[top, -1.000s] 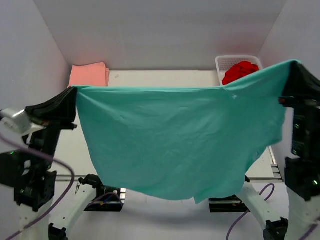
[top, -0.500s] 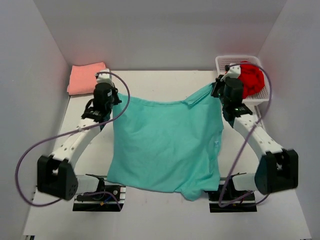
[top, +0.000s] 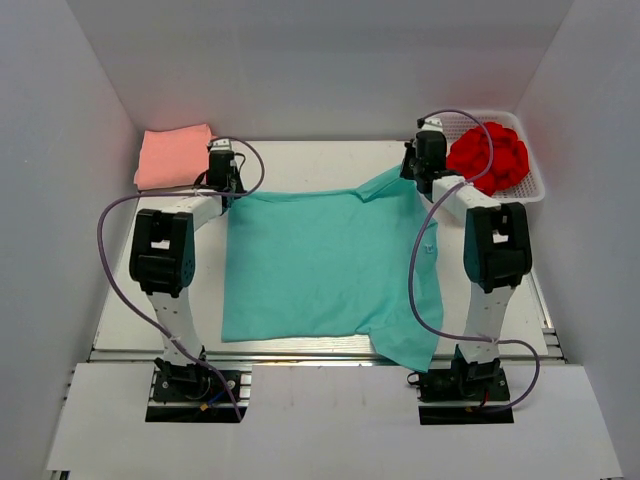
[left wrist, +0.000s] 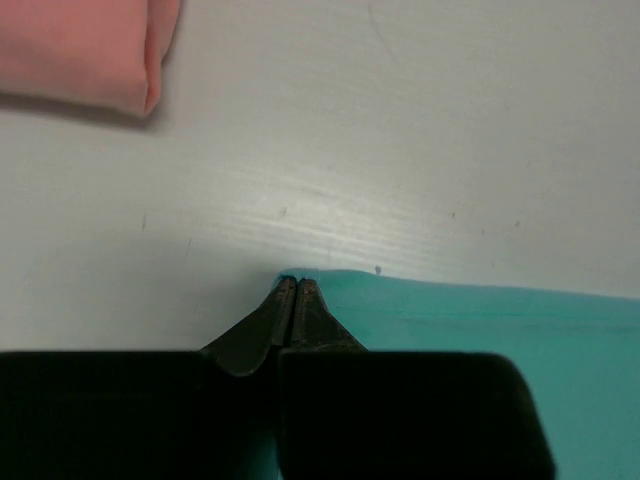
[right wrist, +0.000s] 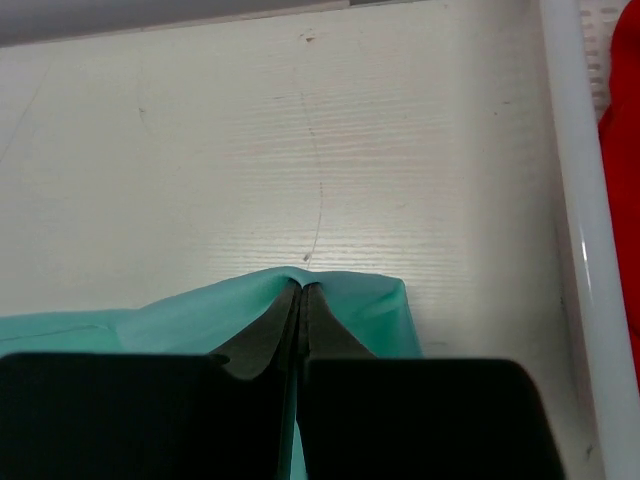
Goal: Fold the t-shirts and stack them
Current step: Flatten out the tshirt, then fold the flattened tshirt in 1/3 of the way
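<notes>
The teal t-shirt (top: 320, 265) lies spread on the table, its near right part hanging over the front edge. My left gripper (top: 226, 185) is shut on its far left corner (left wrist: 330, 300), low at the table. My right gripper (top: 422, 168) is shut on its far right corner (right wrist: 350, 300), where the cloth bunches up. The salmon-pink t-shirt (top: 175, 155) lies folded at the far left; it also shows in the left wrist view (left wrist: 85, 50). The red t-shirt (top: 488, 155) lies crumpled in the basket.
A white mesh basket (top: 535, 185) stands at the far right, its rim (right wrist: 580, 230) close to my right gripper. White walls close in the table at the left, back and right. The arms' cables loop over the table sides.
Both arms have stretched forward and down, carrying the teal shirt from hanging in the air to lying spread on the table. Both grippers stay shut on its far corners.
</notes>
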